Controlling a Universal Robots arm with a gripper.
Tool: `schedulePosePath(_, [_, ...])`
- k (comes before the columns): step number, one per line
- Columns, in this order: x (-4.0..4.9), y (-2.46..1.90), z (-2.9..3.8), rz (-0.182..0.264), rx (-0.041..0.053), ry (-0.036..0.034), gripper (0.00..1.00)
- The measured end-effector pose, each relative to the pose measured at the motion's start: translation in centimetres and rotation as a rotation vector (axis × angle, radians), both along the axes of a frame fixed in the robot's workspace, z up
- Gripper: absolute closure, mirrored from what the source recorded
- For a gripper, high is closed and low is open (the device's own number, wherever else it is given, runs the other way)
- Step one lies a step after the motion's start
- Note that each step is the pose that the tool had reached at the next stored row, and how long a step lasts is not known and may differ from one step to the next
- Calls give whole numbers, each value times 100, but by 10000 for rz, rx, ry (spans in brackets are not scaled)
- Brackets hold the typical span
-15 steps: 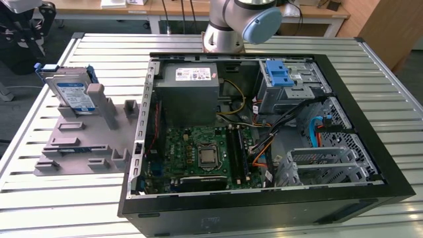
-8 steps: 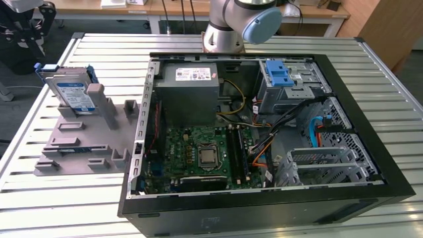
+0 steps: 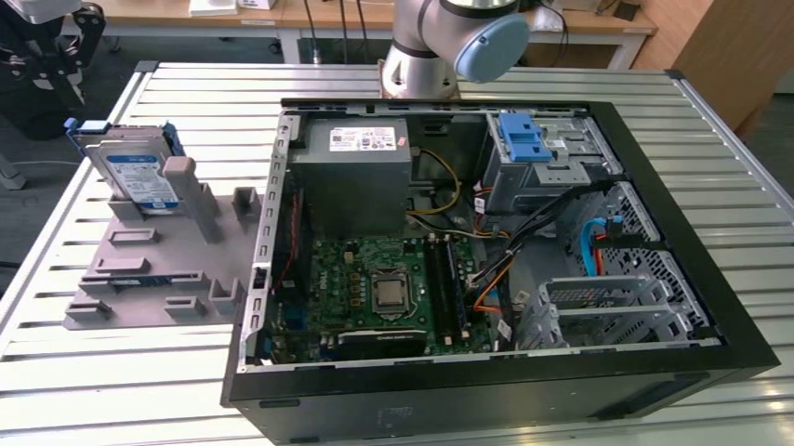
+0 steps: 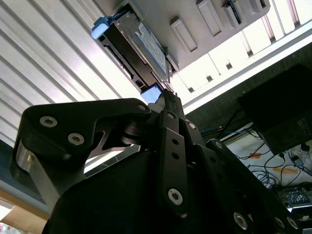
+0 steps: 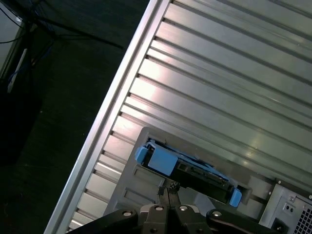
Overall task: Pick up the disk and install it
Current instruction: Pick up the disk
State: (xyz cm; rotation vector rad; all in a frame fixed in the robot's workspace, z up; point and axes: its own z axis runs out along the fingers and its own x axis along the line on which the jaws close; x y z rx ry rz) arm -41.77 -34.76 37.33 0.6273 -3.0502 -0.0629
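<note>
The disk (image 3: 134,175) stands on its edge in a grey rack (image 3: 159,271) at the exterior view's upper left, easy to grab, and the end effector (image 5: 167,188), pinched together and empty, hangs close by.

Silver disk (image 3: 134,172), w/ white-and-blue label & blue plastic frame, is stood on edge, slightly tilted, in grey holder (image 3: 143,265) on worktop (image 3: 125,390), at exterior view's left of PC case (image 3: 496,390).

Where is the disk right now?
The disk stands tilted in the grey holder at the exterior view's left, on the slatted table beside the open computer case.
</note>
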Motion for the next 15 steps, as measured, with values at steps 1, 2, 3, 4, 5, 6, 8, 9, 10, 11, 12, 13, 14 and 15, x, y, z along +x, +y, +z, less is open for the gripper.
schedulePosePath(1, [0, 0, 0, 12, 1, 0, 89])
schedulePosePath(2, [0, 0, 0, 37, 1, 0, 89])
schedulePosePath(3, [0, 0, -1, 76, 1, -1, 89])
schedulePosePath(4, [0, 0, -1, 125, 1, -1, 89])
schedulePosePath(5, [0, 0, 0, 175, 1, -1, 89])
schedulePosePath(6, [0, 0, 0, 228, 1, -1, 89])
schedulePosePath(8, [0, 0, 0, 318, 1, -1, 89])
schedulePosePath(9, [0, 0, 0, 361, 1, -1, 89])
schedulePosePath(10, [0, 0, 0, 400, 1, -1, 89])
schedulePosePath(11, [0, 0, 0, 443, 1, -1, 89])
schedulePosePath(12, [0, 0, 0, 484, 1, -1, 89])
schedulePosePath(13, [0, 0, 0, 524, 0, 0, 89])
schedulePosePath(14, [0, 0, 0, 563, 1, -1, 89])
schedulePosePath(15, [0, 0, 0, 606, 0, 0, 89])
